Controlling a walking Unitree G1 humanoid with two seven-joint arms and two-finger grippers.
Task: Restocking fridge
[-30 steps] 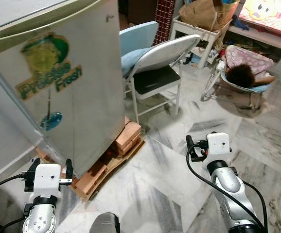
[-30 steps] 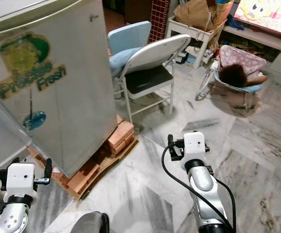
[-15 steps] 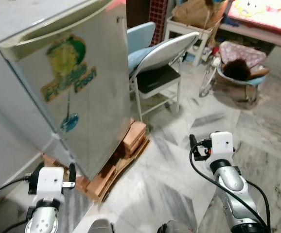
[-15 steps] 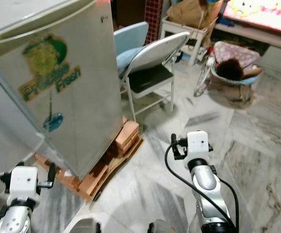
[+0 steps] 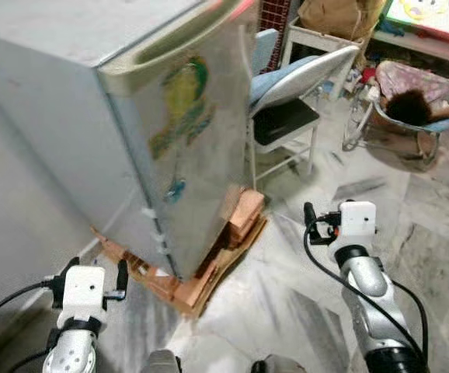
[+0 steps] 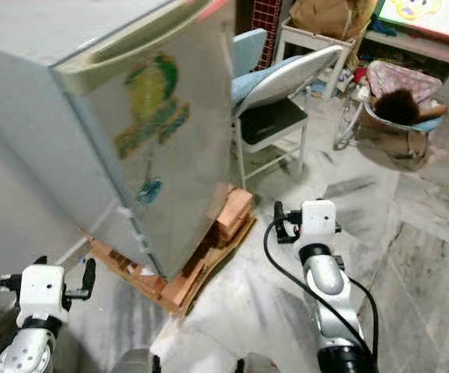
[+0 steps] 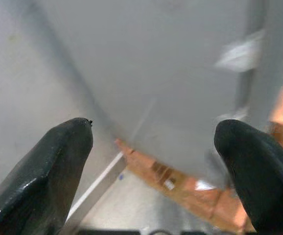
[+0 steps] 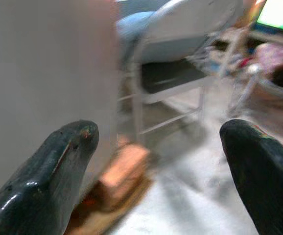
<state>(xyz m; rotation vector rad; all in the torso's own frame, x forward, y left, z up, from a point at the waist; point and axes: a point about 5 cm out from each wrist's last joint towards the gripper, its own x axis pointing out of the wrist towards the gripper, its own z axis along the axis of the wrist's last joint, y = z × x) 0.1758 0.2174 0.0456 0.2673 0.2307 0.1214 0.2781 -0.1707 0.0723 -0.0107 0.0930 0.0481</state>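
Note:
A grey fridge [image 5: 154, 116] with a green sticker on its shut door stands on bricks and a wooden pallet [image 5: 224, 245]. A recessed handle runs along the door's top edge. My left gripper [image 5: 87, 268] hangs low in front of the fridge's lower left corner, open and empty. The left wrist view looks between its fingers [image 7: 48, 171] at the fridge's side wall and the pallet. My right gripper [image 5: 333, 217] hangs over the marble floor right of the pallet, open and empty. Between its fingers [image 8: 53, 166] are the door face, the bricks and a chair.
A white folding chair [image 5: 294, 89] with a blue cushion stands just behind the fridge's right side. Farther right a person lies in a low bouncer seat [image 5: 407, 113]. A white stand with a paper bag [image 5: 329, 23] is at the back. A pale wall [image 5: 15, 210] lies left.
The camera has swung around the fridge, so its left side wall now shows and the door looks narrower. Both arms keep the same low pose, grippers open.

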